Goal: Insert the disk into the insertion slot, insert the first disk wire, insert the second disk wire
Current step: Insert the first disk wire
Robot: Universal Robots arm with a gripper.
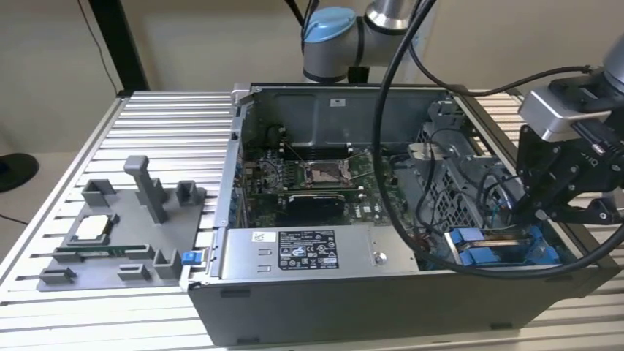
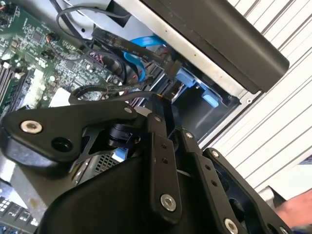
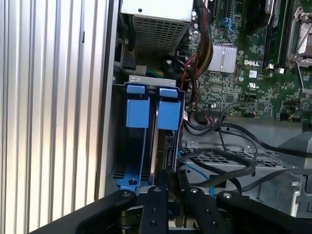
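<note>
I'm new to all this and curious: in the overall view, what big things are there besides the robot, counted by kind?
Open computer case: 1
Grey parts holder: 1
Silver labelled power-supply box: 1
Total: 3

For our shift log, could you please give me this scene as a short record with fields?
Setting: open computer case on a slatted metal table
Gripper: the gripper is low over the insertion slot, at the exterior view's right
Slot contents: two blue frames side by side
Nearby: loose black cables beside the slot
Power supply: silver labelled box inside the case
Off-case: grey fixture at the exterior view's left
</note>
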